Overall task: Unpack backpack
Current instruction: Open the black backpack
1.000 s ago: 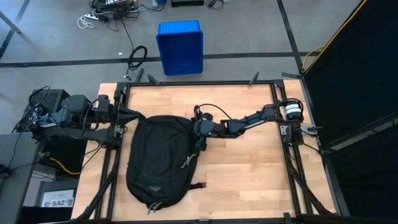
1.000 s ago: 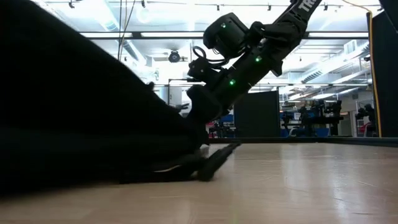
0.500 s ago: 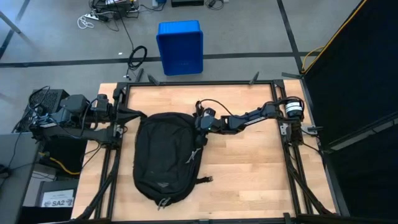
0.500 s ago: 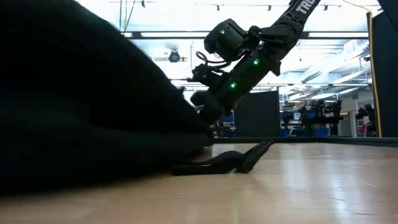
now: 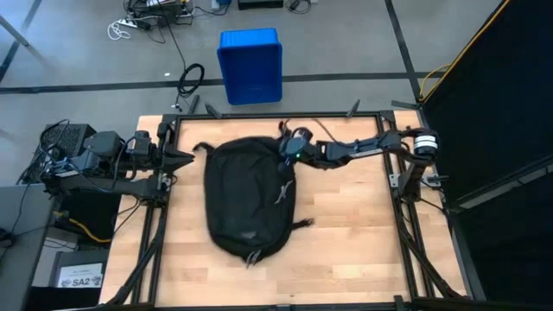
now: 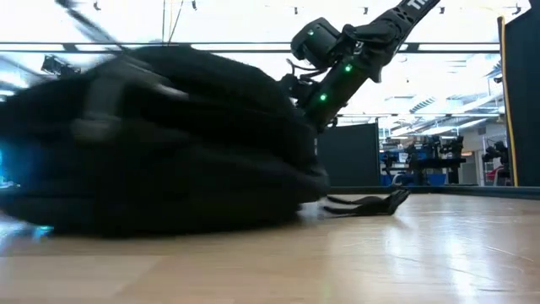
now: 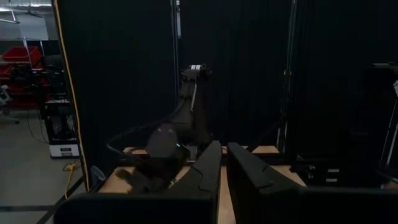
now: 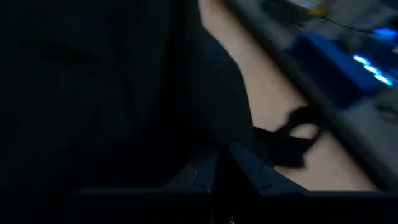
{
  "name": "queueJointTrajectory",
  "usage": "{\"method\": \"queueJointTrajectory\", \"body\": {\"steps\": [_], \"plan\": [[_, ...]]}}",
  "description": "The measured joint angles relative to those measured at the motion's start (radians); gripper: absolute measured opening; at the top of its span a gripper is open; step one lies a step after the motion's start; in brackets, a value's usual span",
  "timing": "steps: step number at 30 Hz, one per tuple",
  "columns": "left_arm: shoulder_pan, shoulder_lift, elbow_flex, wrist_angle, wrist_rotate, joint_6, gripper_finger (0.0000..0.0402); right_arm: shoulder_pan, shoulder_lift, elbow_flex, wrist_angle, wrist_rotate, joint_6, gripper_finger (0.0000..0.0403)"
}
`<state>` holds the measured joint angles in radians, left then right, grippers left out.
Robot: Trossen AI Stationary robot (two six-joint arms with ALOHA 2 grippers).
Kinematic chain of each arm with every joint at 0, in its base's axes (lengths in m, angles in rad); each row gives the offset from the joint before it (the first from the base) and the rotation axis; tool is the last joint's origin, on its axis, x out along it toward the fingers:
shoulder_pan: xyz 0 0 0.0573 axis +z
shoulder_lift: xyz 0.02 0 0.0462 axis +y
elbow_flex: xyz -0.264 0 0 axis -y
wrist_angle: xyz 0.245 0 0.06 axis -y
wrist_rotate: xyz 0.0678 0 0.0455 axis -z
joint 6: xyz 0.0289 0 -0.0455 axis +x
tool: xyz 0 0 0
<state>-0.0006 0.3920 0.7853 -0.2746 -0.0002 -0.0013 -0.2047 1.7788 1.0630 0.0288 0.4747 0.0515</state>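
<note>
Black backpack — right gripper fingers pinched on its edge.

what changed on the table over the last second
The right gripper closed on the backpack at its upper right edge and dragged it across the table, toward the right and the far edge near the blue bin. The pack swung from tilted to nearly straight, its straps trailing. The left gripper stayed shut and parked at the table's left edge; the bin did not move.
</note>
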Motion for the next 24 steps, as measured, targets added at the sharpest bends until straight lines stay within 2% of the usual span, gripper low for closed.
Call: {"method": "queueJointTrajectory", "body": {"steps": [10,19,24], "plan": [[0.000,0.000,0.000,0.001,0.000,0.000,0.0000,-0.030,-0.066,0.000,-0.202,-0.004,0.049,0.0012],[0.000,0.000,0.000,0.001,0.000,-0.003,0.0000,-0.014,-0.071,0.000,-0.229,-0.003,0.032,0.0056],[0.000,0.000,0.000,0.000,0.000,-0.003,0.0000,-0.005,-0.092,0.001,-0.233,-0.003,-0.006,0.0097]]}}
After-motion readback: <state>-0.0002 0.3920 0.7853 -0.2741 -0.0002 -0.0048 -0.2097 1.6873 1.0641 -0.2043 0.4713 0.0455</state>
